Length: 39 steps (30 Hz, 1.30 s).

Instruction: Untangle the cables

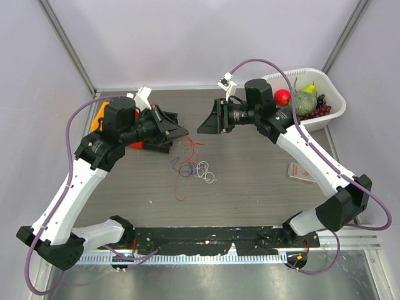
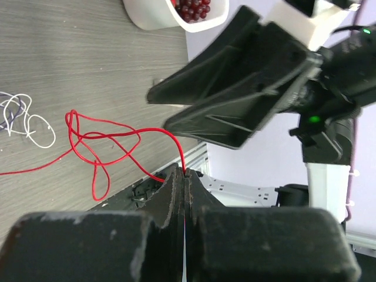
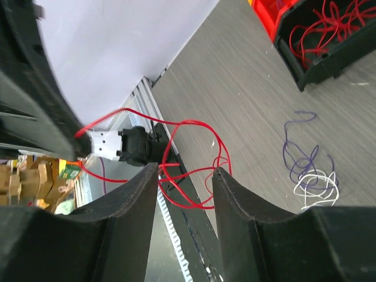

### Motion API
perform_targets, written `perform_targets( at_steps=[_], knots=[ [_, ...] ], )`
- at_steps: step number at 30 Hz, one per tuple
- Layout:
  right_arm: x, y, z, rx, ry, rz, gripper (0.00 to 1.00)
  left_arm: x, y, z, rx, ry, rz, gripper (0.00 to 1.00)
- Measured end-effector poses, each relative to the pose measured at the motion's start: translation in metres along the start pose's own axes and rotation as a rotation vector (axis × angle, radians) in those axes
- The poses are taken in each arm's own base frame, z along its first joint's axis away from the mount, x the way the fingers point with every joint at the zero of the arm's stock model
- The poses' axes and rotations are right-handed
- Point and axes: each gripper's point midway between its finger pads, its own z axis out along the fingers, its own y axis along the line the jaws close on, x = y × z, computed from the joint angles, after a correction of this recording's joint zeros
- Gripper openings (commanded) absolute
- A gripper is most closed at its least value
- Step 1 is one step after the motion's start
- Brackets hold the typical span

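Left pincer is clamped shut on the end of a red wire, and that wire hangs in crossing loops down to the tabletop. The rest of the cables lie in a loose heap between the two arms, with a purple strand and a white strand curled together just beside the red one. Right pincer is partly open, holding nothing, with the red loops dangling right in its gap. Here's the danger: if those fingers close now, they look likely to catch two or three runs of the loop at once, and any pull apart would cinch the crossings into a knot instead of freeing them. The wire is very thin, so a sharp tug could also slide it straight out of the left grip. The two pincers are near each other in the overhead view, so a careless swing risks a bump. Whether the red is snagged in the purple and white I can't tell; if so, lifting drags the whole heap.
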Motion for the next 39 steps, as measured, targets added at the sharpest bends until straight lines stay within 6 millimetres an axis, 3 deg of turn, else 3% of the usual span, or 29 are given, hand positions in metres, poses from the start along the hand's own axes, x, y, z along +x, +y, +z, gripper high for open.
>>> perform_targets(
  at_steps=[5, 15, 21, 31, 36, 39],
  knots=[
    [0.018, -0.005, 0.012, -0.034, 0.073, 0.022, 0.44, -0.001, -0.01, -0.004, 0.034, 0.003, 0.023, 0.0],
    [0.053, 0.019, 0.038, -0.141, 0.15, 0.055, 0.44, 0.003, -0.011, -0.001, 0.044, 0.034, 0.035, 0.0],
    [0.07, 0.019, 0.05, -0.15, 0.166, 0.109, 0.45, 0.001, -0.011, 0.002, 0.052, 0.039, 0.036, 0.0],
    [0.101, -0.026, 0.065, 0.026, 0.152, 0.242, 0.56, -0.014, -0.02, 0.0, 0.09, 0.004, 0.047, 0.0],
    [0.125, -0.063, 0.063, 0.194, 0.161, 0.291, 0.59, -0.031, -0.017, -0.006, 0.089, -0.049, 0.035, 0.0],
    [0.146, -0.087, 0.057, 0.313, 0.186, 0.309, 0.61, -0.042, -0.026, -0.014, 0.121, -0.088, 0.037, 0.0]
  ],
)
